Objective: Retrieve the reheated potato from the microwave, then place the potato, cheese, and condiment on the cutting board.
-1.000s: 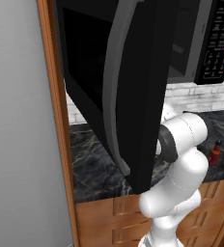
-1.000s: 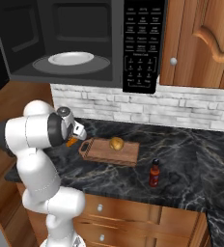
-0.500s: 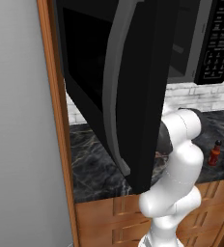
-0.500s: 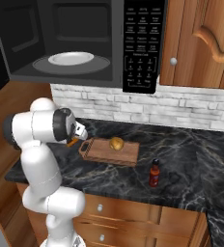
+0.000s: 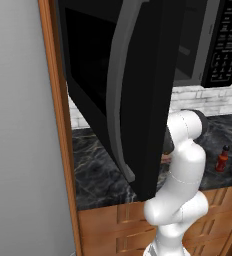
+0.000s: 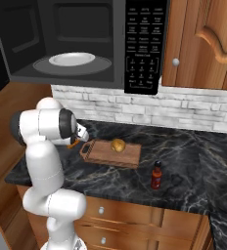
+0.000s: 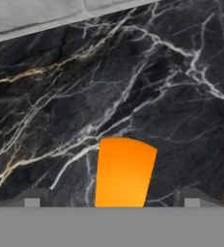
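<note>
Hand view puts us right over the cheese [image 7: 123,171], an orange wedge lying on the black marble counter [image 7: 172,96], with our gripper [image 7: 111,202] spread wide and a tip on either side of it; nothing is pinched yet. From the right base view we see the same wedge [image 6: 74,143] as a sliver of orange just off the handle end of the board [image 6: 105,154], still on the stone, not on the wood.

We judge the first part done: the potato [image 6: 118,145] sits on the board, and the microwave [image 6: 76,44] stands open with a bare white plate [image 6: 71,59] inside. Two things are left. The cheese comes first, since we are lined up on it. The bottle [image 6: 157,175] stands upright on the counter to the right of the board and apart from it; we also catch it in the left base view [image 5: 221,158].

Around us, the open microwave door [image 5: 138,90] hangs across most of the left base view and hides the hand there. Only bare counter lies just beside the bottle. The potato takes up the middle of the board, so the cheese probably fits best near the handle end.
</note>
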